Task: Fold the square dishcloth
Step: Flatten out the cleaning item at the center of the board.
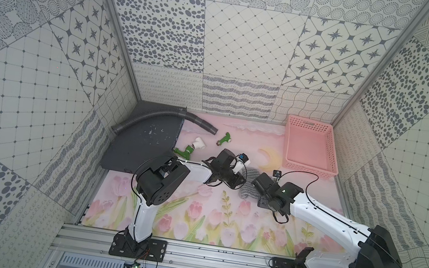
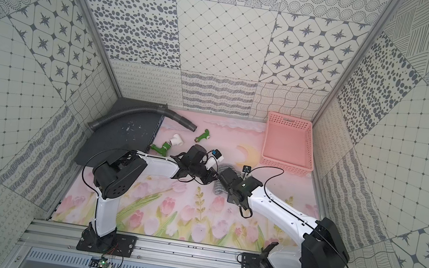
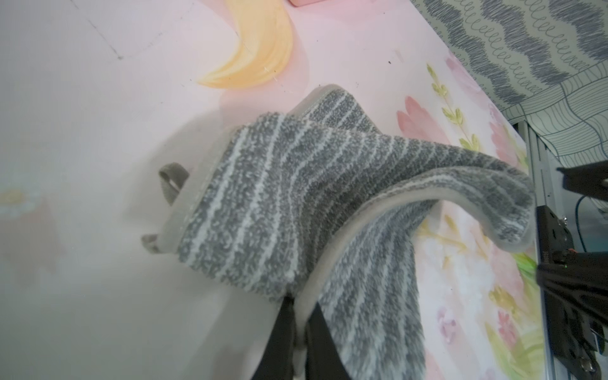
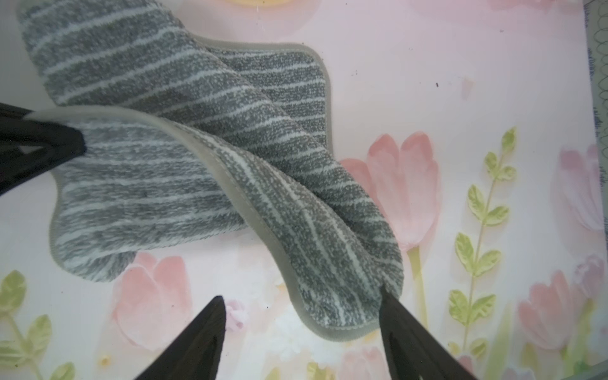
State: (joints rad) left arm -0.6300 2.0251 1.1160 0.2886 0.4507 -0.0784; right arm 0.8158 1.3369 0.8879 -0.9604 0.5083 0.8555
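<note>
The square dishcloth (image 4: 197, 148) lies rumpled and twisted, its long axis running from the left gripper (image 3: 301, 332), clamped on its hem, to a loose corner between the wide, empty jaws of the right gripper (image 4: 301, 293). It looks like flattening before any fold; next, that corner probably needs pinching and drawing away from the left gripper.

The left arm (image 1: 196, 171) and right arm (image 1: 324, 217) both angle inward, wrists nearly meeting. The left tool (image 3: 301, 304) pinches the square dishcloth (image 3: 279, 197) by its hem; the right tool (image 4: 301, 293) has its jaws spread wide.
</note>
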